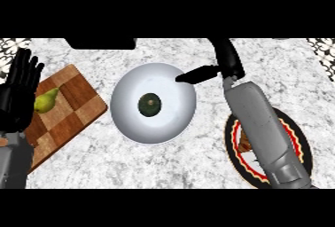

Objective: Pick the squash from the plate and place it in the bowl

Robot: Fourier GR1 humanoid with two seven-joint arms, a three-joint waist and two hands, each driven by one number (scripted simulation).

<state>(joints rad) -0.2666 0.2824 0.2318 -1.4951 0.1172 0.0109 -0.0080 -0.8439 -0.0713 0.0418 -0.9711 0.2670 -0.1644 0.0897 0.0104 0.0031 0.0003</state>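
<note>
A dark green squash (149, 105) lies in the middle of the white bowl (131, 119) at the counter's centre. My right hand (226, 60) hovers beyond the bowl's upper right rim, open, with its thumb (195, 76) pointing left over the rim and holding nothing. The right forearm (265, 133) crosses over the black plate (302, 146) with its red and yellow rim at the lower right and hides most of it. At the left edge, my left hand (18, 95) rests open with its fingers up.
A checkered wooden cutting board (72, 111) lies left of the bowl with a green pear (44, 102) on it. A dark object (101, 43) sits at the counter's back edge. Something brown (243, 142) shows on the plate beside the forearm.
</note>
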